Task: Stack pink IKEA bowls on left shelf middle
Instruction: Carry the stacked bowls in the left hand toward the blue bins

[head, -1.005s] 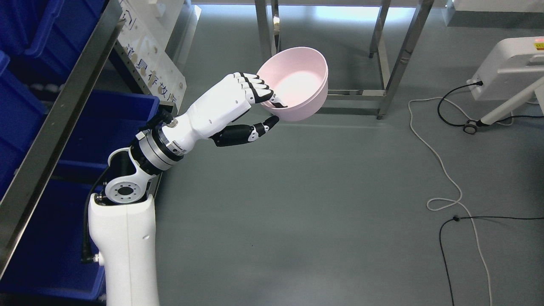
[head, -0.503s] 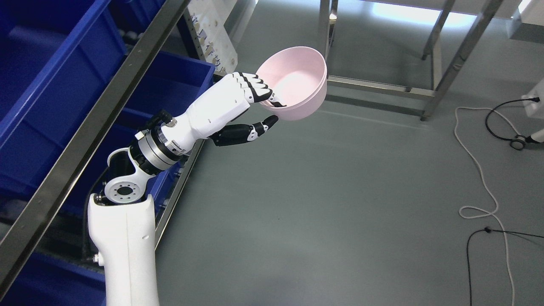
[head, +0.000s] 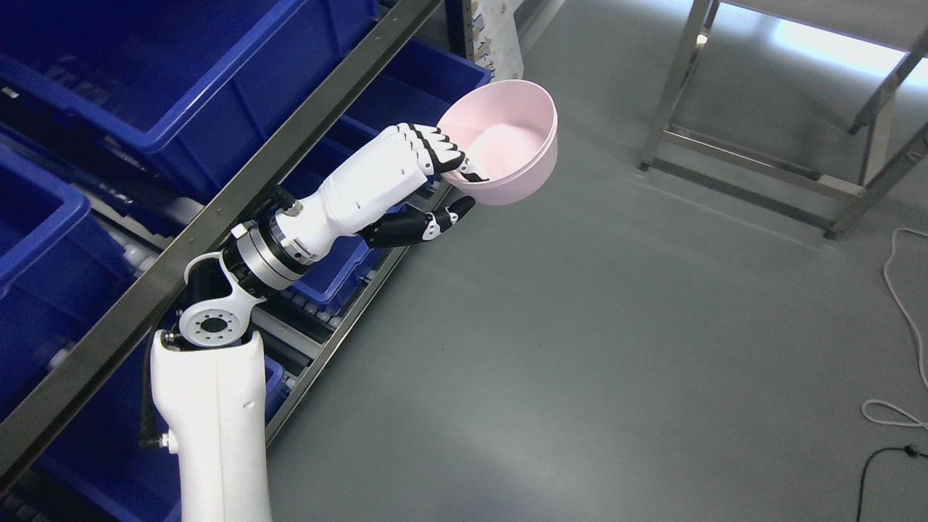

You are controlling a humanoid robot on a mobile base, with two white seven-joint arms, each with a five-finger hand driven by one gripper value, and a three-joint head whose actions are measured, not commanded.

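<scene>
Pink bowl (head: 507, 141), smooth, empty, tilted.

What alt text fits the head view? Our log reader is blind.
The left robot hand grips a pink bowl by its rim, holding it above grey floor. A metal shelf of blue bins runs along the left.

You look down from the robot's head, close above its fingers (head: 435, 148), facing the smooth grey floor (head: 580, 348) beyond them.
</scene>
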